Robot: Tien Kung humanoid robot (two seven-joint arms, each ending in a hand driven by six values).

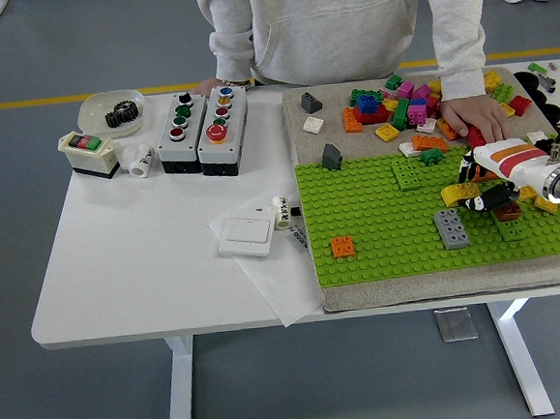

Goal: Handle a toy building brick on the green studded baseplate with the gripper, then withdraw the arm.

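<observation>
The green studded baseplate point(378, 221) covers the right half of the table. A yellow brick point(459, 193) lies on it near the right side, with a brown brick point(506, 212) just to the right of it. My right hand point(482, 182), white with an orange stripe and black fingers, comes in from the right edge. Its fingers are loosely spread around the yellow brick's right end, and one black fingertip point(476, 204) lies next to the brick. The hand grips nothing that I can see. My left arm is out of the picture.
Also on the baseplate are a grey brick point(450, 227), an orange brick point(342, 246) and a flat green plate point(406, 173). A person's hand point(476, 116) rests on the loose brick pile point(388, 104) beyond it. Button boxes point(202, 128) and a white switch point(247, 233) are on the left.
</observation>
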